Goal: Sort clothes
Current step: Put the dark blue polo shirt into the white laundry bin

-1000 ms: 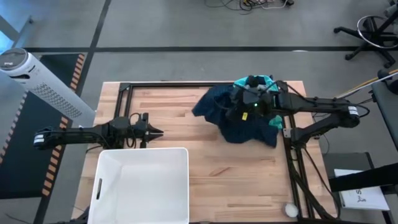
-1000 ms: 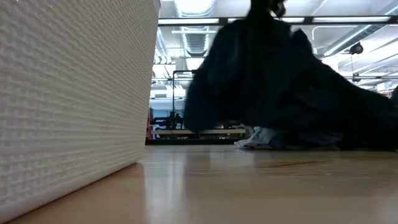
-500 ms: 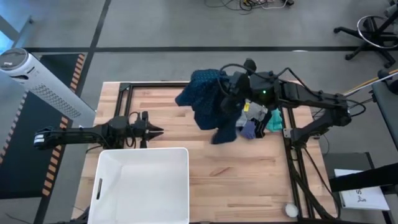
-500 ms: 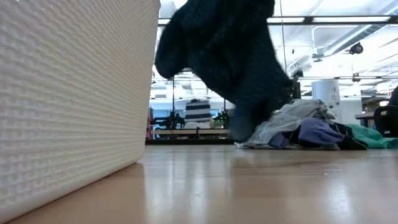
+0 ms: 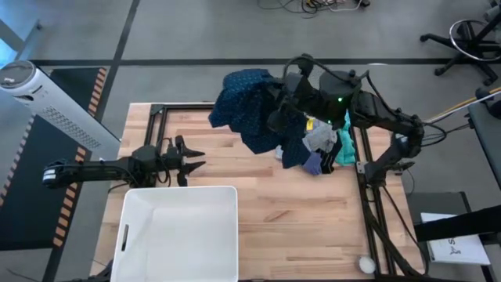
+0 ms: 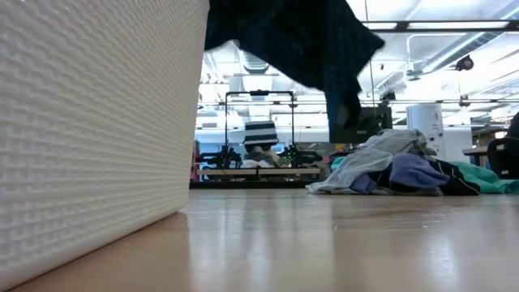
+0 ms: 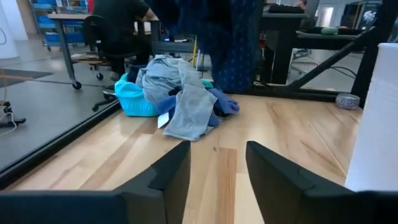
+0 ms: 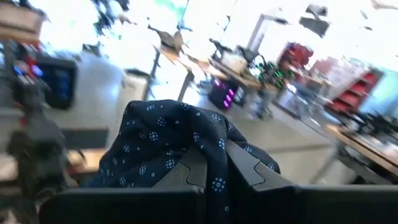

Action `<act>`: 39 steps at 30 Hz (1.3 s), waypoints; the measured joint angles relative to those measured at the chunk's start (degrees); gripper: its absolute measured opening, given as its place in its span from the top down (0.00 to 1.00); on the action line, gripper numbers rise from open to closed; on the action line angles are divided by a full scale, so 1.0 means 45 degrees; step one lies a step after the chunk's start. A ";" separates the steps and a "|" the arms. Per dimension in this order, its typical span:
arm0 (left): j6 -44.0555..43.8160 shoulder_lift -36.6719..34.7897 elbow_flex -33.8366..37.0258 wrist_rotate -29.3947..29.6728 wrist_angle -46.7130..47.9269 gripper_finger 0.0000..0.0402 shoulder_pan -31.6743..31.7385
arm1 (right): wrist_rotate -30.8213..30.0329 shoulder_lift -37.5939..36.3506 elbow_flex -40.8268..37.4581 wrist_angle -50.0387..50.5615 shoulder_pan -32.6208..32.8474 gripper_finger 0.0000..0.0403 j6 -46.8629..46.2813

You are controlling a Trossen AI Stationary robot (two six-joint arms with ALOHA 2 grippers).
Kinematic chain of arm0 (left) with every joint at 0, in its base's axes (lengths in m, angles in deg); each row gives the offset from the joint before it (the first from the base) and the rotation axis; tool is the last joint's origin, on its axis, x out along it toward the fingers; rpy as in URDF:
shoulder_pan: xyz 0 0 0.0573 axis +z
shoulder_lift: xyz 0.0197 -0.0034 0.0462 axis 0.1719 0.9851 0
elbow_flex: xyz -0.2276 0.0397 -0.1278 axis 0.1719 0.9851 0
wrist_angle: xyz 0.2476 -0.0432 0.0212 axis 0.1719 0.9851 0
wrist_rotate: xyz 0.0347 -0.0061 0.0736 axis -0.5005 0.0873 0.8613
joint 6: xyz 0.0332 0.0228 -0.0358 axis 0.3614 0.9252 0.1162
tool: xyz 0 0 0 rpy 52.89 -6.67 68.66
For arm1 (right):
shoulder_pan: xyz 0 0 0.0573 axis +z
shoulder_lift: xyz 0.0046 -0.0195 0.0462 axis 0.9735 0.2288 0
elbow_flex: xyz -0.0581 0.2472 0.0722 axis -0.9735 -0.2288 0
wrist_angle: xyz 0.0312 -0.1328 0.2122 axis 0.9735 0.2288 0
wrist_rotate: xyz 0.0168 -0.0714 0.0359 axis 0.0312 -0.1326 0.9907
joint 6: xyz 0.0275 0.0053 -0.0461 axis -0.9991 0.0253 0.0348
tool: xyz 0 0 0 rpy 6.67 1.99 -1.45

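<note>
My right gripper (image 8: 214, 167) is high over the middle of the table's far side, shut on the large dark navy dotted garment (image 5: 246, 106), which hangs under it (image 6: 300, 40). Below it, on the wood, lies the pile of the other clothes: grey (image 5: 321, 139), teal (image 5: 345, 147), lavender (image 5: 313, 164) and a black piece (image 6: 454, 188). At the table's left, my left gripper (image 5: 194, 160) points level toward the pile. It is open, with nothing between its fingers (image 7: 168, 180). My right gripper pinches a bunched part of the navy garment (image 8: 214, 146) between its two fingers, which point about level. The cloth drapes over both fingers and hides the pads. The rest hangs slack below, its lowest tip (image 6: 345, 122) clear of the table.
A white bin (image 5: 180, 190) stands at the near left, its wall (image 6: 89, 122) close to the low camera. Black frame rails (image 5: 368, 196) run along the table's edges. A small white ball (image 5: 365, 265) sits near the right front corner. Bare wood (image 5: 297, 219) lies between bin and pile.
My right gripper has risen with the navy garment. The garment covered the pile a second ago and now hangs clear of the table, and the grey, lavender and teal clothes are uncovered. My left gripper has opened where it stands.
</note>
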 joint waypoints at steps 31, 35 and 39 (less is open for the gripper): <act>0.0003 0.0742 0.0000 -0.0527 -0.0328 0.70 0.0010 | 0.4974 0.1940 0.2134 -0.4473 0.3220 0.99 -0.0266; 0.0148 0.0728 -0.0099 -0.1984 -0.0748 0.78 0.0010 | 0.4984 0.2276 0.2134 -0.3845 0.3200 0.99 -0.0221; 0.0744 0.0789 -0.1309 -0.3048 0.0344 0.88 0.0012 | 0.4945 0.2421 0.2142 -0.3190 0.3195 0.99 -0.0032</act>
